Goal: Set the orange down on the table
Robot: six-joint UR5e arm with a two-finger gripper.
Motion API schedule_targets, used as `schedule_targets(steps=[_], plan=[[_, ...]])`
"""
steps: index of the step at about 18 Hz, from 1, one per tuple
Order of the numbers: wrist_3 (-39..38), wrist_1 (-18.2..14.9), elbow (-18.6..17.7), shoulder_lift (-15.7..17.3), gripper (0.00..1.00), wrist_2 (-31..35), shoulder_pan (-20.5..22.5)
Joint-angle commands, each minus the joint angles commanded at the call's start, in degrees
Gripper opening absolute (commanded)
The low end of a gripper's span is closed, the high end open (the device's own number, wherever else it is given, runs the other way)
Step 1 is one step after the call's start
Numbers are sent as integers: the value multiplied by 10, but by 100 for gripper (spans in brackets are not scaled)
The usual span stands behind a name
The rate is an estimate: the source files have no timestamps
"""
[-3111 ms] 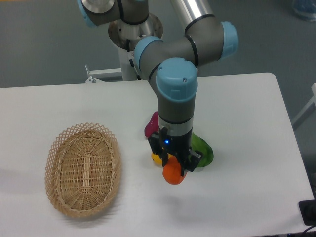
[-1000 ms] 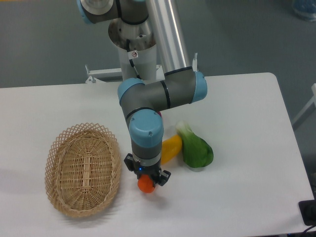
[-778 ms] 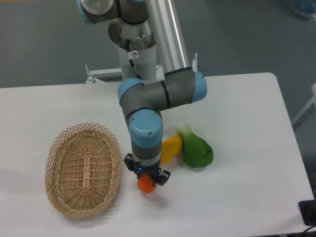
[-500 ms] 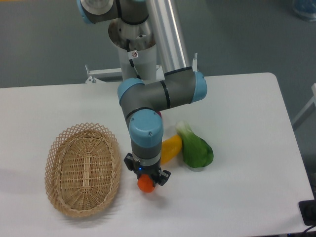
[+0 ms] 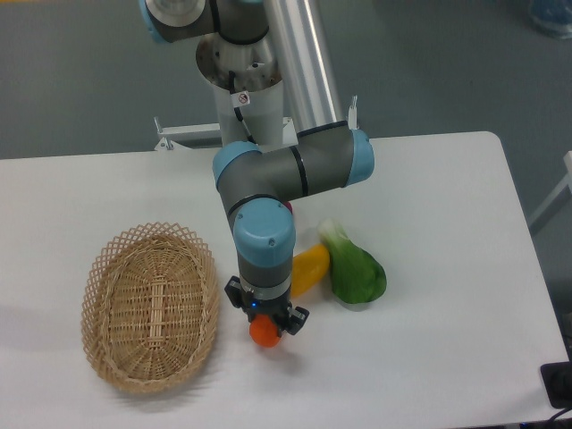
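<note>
One orange (image 5: pixel 264 333) pinched in fingers (image 5: pixel 291 324); one basket (image 5: pixel 150 307), one yellow fruit (image 5: pixel 309 268), one green vegetable (image 5: pixel 356 268) on table (image 5: pixel 447 223).

1. Bright, even light is cast from overhead across the whole frame.
2. Mild glare is seen on the table (image 5: pixel 447 268), whitest at the right.
3. Only soft, faint shadows are thrown beneath the basket (image 5: pixel 150 308).
4. Slight softness is noticed throughout; no motion blur is seen.

Grey arm (image 5: pixel 295 170), blue joint caps, black claw (image 5: pixel 265 323)
</note>
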Motion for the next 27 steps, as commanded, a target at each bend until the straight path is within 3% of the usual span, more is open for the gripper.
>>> schedule_targets(steps=[3, 4, 6, 14, 22, 27], plan=[[0, -1, 0, 0, 60, 0, 0], [3, -1, 2, 2, 69, -1, 0], [1, 0, 0, 2, 100, 0, 0], [3, 0, 2, 15, 100, -1, 1], [17, 8, 46, 35, 100, 1, 18], [103, 1, 39, 53, 100, 24, 19]])
